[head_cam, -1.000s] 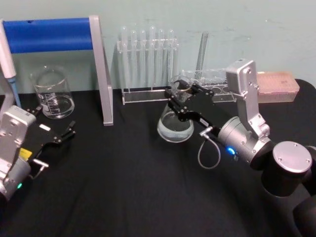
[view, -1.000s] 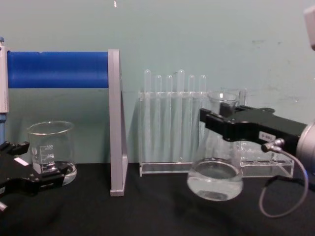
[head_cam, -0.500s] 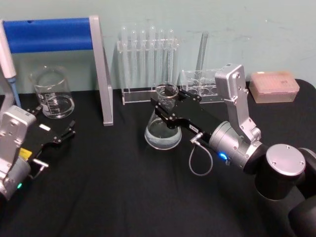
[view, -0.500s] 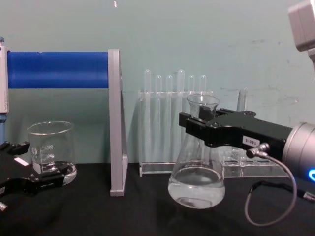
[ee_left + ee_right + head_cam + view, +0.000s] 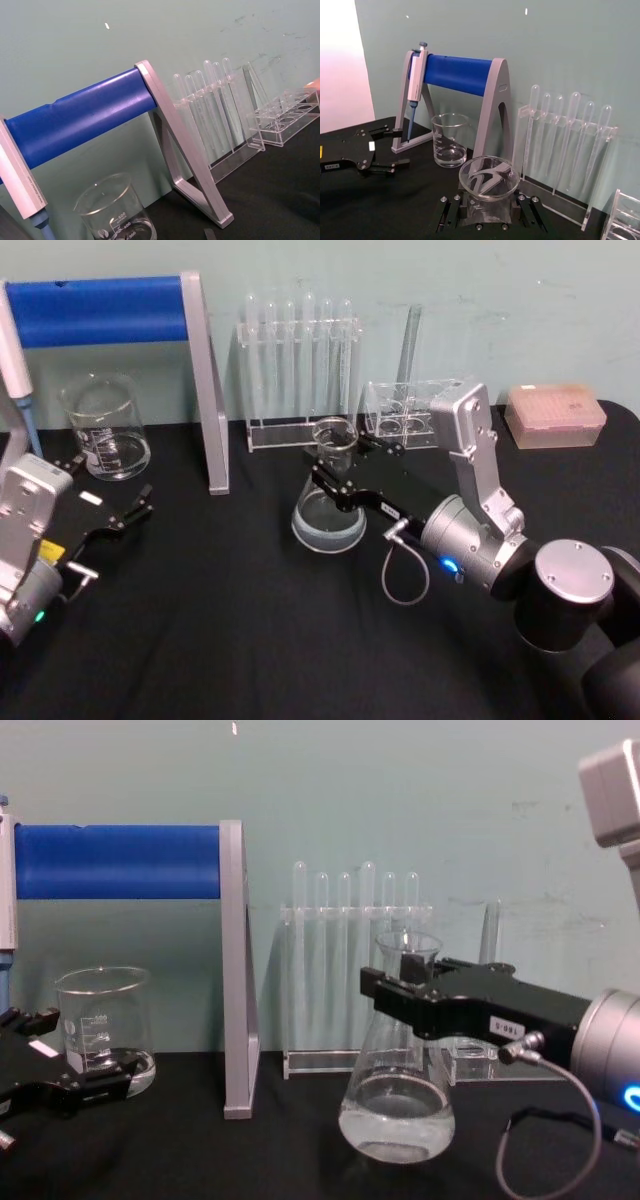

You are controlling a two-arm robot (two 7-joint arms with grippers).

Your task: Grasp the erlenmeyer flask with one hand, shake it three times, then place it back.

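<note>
Right now the right claw (image 5: 338,464) is clamped on the neck of the erlenmeyer flask (image 5: 325,516), one black finger on each side of the glass. The flask stands upright, its wide base below the claw and low over the black cloth (image 5: 250,630); whether it touches the cloth I cannot tell. A little clear liquid lies level in the bottom. The test tube rack (image 5: 298,365) stands just behind the claw, against the wall. To the claw's left is the grey stand with a blue bar (image 5: 100,308), and farther that way the beaker (image 5: 105,430). The left claw (image 5: 108,508) sits low at the near left, fingers spread and holding nothing, with the beaker just beyond it.
</note>
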